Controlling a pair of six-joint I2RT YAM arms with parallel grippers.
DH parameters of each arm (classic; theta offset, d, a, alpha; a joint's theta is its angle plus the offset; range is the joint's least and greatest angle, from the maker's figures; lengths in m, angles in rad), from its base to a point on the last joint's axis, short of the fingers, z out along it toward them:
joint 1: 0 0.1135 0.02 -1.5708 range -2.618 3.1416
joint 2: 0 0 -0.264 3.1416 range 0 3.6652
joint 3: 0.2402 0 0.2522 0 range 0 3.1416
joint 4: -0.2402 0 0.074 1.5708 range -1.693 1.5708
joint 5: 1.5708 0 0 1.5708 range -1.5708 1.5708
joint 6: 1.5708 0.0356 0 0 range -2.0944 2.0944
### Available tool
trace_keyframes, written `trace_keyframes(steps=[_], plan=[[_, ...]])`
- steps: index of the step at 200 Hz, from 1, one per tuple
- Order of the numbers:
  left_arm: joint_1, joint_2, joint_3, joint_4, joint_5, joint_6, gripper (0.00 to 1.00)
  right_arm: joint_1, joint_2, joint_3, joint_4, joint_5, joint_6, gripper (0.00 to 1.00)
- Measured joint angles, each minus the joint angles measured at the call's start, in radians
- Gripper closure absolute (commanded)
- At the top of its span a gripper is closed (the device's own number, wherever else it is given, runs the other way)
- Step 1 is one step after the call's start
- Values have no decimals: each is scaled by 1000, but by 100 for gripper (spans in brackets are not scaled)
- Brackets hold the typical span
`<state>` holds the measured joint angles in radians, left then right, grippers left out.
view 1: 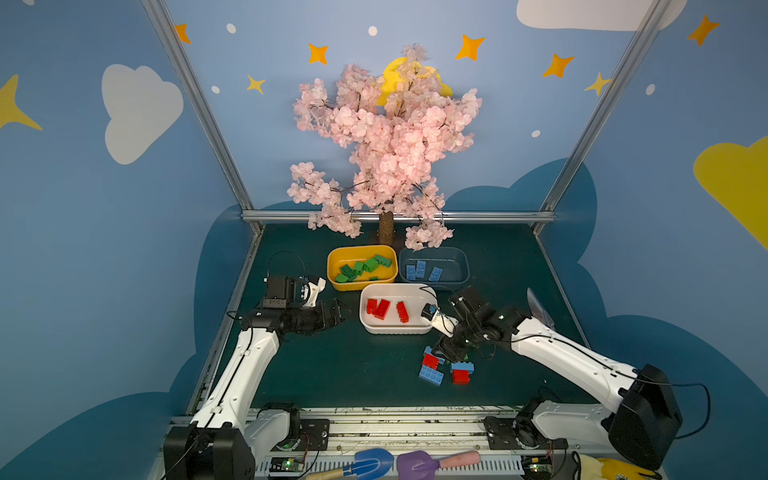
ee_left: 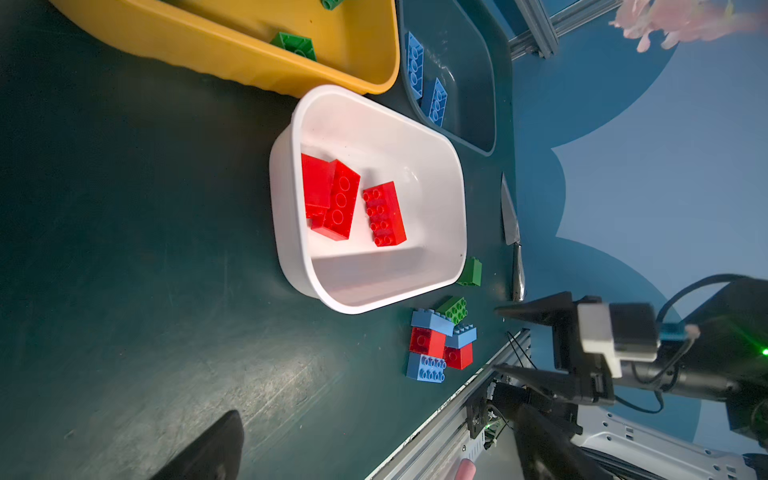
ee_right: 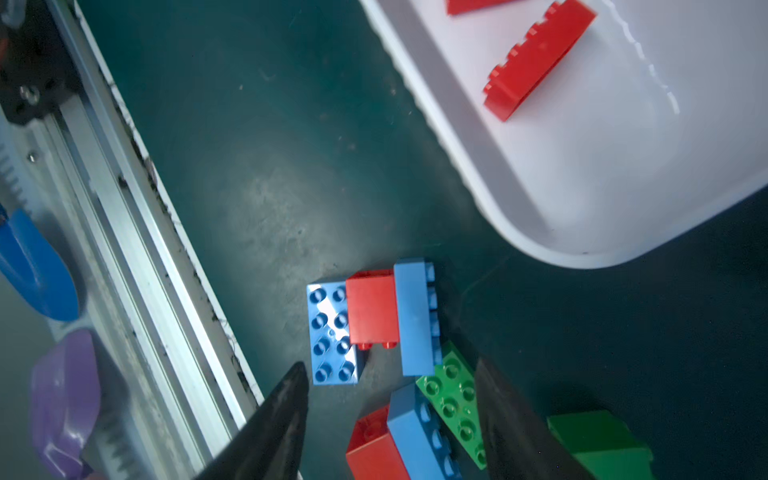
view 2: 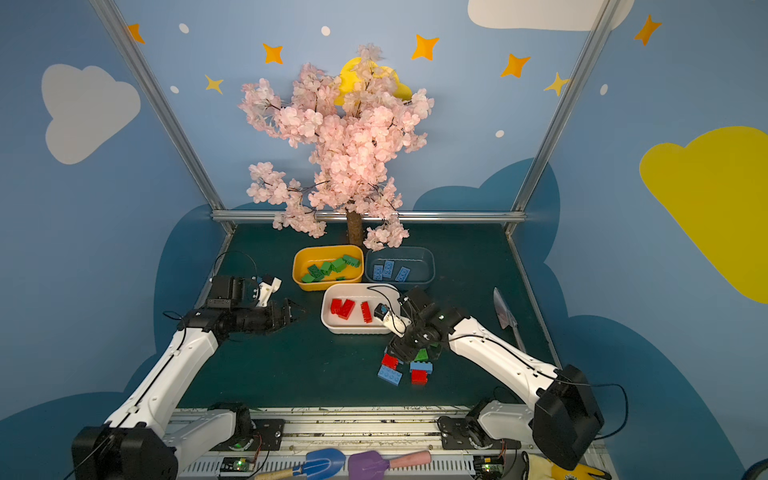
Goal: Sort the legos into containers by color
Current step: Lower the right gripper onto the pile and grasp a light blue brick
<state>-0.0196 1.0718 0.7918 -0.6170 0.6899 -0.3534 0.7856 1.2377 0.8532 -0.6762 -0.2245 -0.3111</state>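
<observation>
Right gripper [ee_right: 390, 365] hovering half-open, empty, over jammed loose legos [ee_right: 372, 307]. Risk: jaws pinching blue brick [ee_right: 419, 432] and green brick [ee_right: 451, 395] together; height unclear. Left gripper [view 1: 336, 312] wide open, holding nothing.

Left arm [view 1: 257, 353], left of both top views: white moulded link shells, black cylindrical joint housings. Right arm [view 1: 573, 361], right of both top views: same build, small dark screw heads [view 1: 614, 375] in the shell, a bulky black shoulder housing [view 1: 644, 415] at lower right. A thin black cable [view 1: 709, 405] loops beside that housing; similar cables run along both arms. Green indicator light [ee_left: 764, 351] lit on the right arm, seen in the left wrist view. Each wrist carries a white camera bracket [view 1: 313, 289] on a black body. Left gripper [view 1: 338, 313] and right gripper [ee_right: 390, 363]: matte black. Fingers [ee_right: 282, 419] taper to blunt points, faces scuffed grey.
</observation>
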Motion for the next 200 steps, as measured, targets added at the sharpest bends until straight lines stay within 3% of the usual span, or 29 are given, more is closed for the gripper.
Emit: trace_keyframes(steps=[30,84,118,200], plan=[[0,-11,-5,1,2,-11,0,66,9,-76,-2,56,-46,39],[-1,-19,-10,1,2,-14,1,81,120,-84,50,226,-50,42],[-1,-19,-10,1,2,-14,1,77,191,-82,71,304,-32,52],[-3,-19,-10,1,2,-13,0,59,259,-76,165,268,-26,62]])
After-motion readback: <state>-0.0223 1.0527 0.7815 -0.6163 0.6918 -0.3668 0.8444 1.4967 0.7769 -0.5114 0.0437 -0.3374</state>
